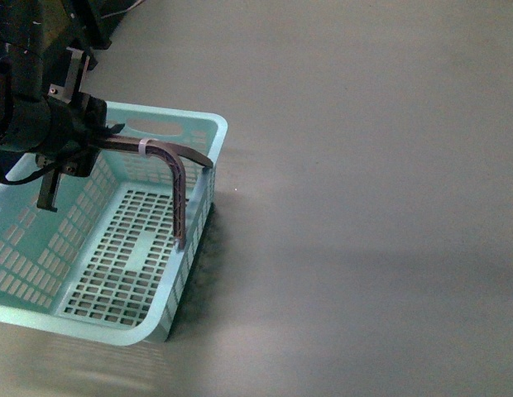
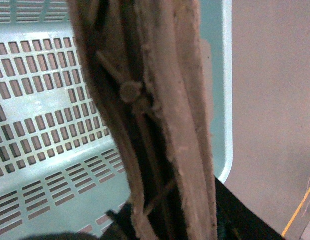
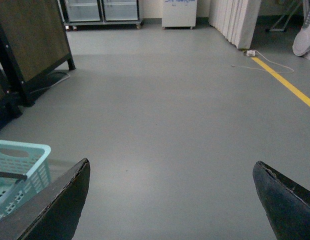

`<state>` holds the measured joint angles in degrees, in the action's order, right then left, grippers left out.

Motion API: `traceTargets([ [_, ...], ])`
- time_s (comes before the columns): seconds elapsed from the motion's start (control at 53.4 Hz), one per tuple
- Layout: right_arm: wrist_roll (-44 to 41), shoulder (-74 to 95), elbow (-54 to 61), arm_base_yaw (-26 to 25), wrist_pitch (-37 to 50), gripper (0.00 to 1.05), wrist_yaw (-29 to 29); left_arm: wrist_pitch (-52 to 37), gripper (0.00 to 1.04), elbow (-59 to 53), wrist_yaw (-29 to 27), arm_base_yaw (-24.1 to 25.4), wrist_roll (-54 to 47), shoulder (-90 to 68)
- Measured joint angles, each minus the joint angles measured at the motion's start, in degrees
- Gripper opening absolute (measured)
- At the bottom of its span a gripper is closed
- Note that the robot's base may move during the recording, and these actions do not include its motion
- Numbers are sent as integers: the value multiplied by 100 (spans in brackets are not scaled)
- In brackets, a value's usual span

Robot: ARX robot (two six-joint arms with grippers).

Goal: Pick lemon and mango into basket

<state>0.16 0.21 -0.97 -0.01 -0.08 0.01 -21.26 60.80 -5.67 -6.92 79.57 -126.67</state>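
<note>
My left gripper [image 1: 98, 142] is clamped on the brown handle [image 1: 178, 178]. That arm reaches in from the upper left over the basket [image 1: 203, 122], which sits on the grey floor [image 1: 364, 207] to my left. The left wrist camera shows the handle close up against teal lattice. My right gripper [image 3: 171, 164] points forward, low over the floor, with its fingers [image 3: 70, 200] spread wide and holding nothing. Its view shows a basket corner beside one finger and a yellow line [image 3: 290, 87] farther off.
</note>
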Motion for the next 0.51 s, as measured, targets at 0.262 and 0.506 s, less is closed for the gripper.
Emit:
traceTargets([
  [0.262,0,0,0,0,0,96,0,-269,7,-614,223,-33,7,737],
  [0.506,0,0,0,0,0,96,2,76,6,-1989,651,74,306,3136],
])
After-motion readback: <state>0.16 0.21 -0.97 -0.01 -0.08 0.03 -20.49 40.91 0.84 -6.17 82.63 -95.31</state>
